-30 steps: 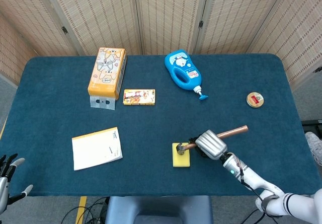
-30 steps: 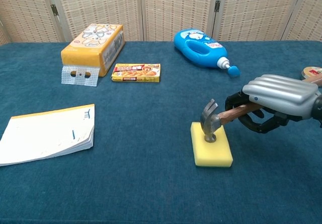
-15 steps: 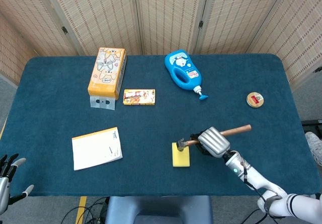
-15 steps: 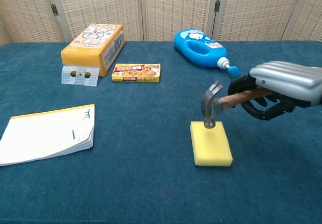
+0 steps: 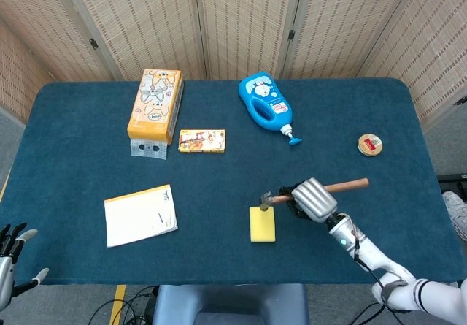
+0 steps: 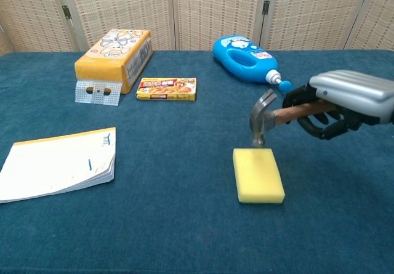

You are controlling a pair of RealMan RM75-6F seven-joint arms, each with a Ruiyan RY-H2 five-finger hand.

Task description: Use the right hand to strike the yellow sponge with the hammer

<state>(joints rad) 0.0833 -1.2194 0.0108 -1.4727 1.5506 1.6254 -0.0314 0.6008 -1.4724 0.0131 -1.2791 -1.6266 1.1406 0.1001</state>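
— Where's the hammer (image 6: 266,115)?
— Gripped by the right hand (image 6: 345,103), its head hanging just above the yellow sponge's (image 6: 258,175) far edge, clear of it.

A staged test room — blue-clothed table (image 5: 87,120) ringed by woven folding screens (image 5: 241,18).

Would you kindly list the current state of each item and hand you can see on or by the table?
hammer: held by its handle, head raised above the sponge, not touching it.
yellow sponge: lying flat on the table.
right hand: grips the hammer handle.
left hand: fingers apart, holding nothing.
blue bottle: lying on its side, cap on.
notepad: closed, flat.
orange box: lying flat.
small snack box: flat, closed.
round tin: lying flat.
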